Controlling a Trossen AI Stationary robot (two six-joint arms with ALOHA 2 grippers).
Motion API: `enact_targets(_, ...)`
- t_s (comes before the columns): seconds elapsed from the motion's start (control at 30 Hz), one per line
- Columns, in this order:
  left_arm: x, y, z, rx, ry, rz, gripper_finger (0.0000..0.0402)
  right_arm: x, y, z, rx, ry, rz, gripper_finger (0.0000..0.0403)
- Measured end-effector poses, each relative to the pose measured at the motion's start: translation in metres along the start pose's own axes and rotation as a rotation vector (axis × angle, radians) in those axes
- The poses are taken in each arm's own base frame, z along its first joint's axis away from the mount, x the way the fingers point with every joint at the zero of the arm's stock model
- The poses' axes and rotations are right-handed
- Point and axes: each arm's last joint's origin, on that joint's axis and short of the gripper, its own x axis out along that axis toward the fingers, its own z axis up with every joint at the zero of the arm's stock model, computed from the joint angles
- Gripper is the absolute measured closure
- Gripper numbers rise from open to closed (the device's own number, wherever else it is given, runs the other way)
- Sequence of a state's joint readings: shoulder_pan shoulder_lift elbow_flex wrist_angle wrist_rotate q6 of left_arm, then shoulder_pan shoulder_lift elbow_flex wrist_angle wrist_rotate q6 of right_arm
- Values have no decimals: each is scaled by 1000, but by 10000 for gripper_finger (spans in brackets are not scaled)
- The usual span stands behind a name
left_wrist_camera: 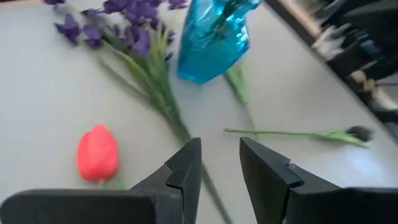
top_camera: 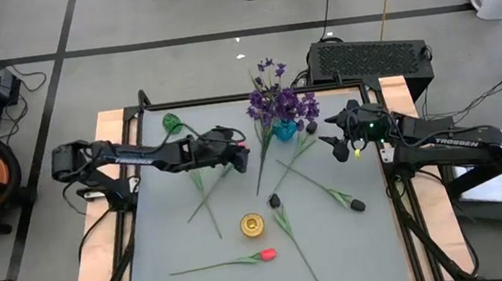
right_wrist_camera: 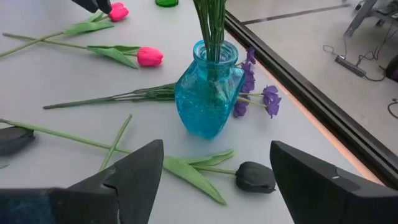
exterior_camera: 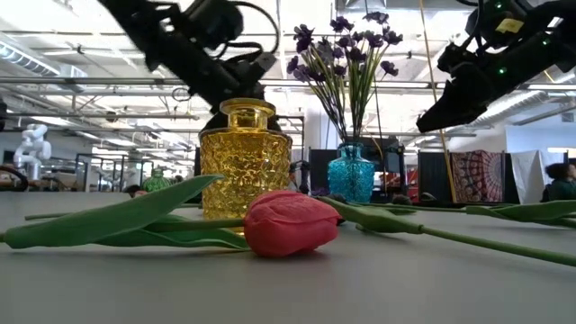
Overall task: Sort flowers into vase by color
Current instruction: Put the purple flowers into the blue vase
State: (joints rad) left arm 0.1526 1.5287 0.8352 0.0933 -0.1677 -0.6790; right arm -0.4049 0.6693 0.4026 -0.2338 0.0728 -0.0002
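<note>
The left pincer [top_camera: 240, 149] is hovering over the middle of the grey table [top_camera: 178, 245], its fingers [left_wrist_camera: 186, 171] standing narrowly apart and holding nothing, with a purple flower stem [left_wrist_camera: 158, 93] lying just ahead of them and a red-pink tulip [left_wrist_camera: 97, 153] resting beside it. The blue vase [top_camera: 283, 131] is standing near the far edge of the table and is already carrying a bunch of purple blooms [top_camera: 277, 102]. The right pincer [top_camera: 338, 147] is waiting just beside that vase, spread wide and empty, with a near-black tulip bud [right_wrist_camera: 255, 177] lying on the table just before it. A yellow glass vase [top_camera: 253, 224] is sitting empty nearer the front, a second red tulip [top_camera: 265, 254] lying close to it and more dark buds [top_camera: 358, 205] scattered to its right. The sorting seems to be at an early stage, with the left arm apparently lining up on the loose purple stem; the next move probably calls for lowering the fingers astride that thin stem and closing on it.
</note>
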Motion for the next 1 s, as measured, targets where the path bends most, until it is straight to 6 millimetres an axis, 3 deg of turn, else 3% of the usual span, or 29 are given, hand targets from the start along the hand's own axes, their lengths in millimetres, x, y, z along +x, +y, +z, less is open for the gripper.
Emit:
enact_targets(0.3, 21, -34, 5, 29, 105, 90, 285, 0, 0, -4, 0, 44, 1, 117)
enact_targets(1.0, 63, -27, -33, -125, 204, 225, 285, 0, 0, -4, 11, 47, 0, 117)
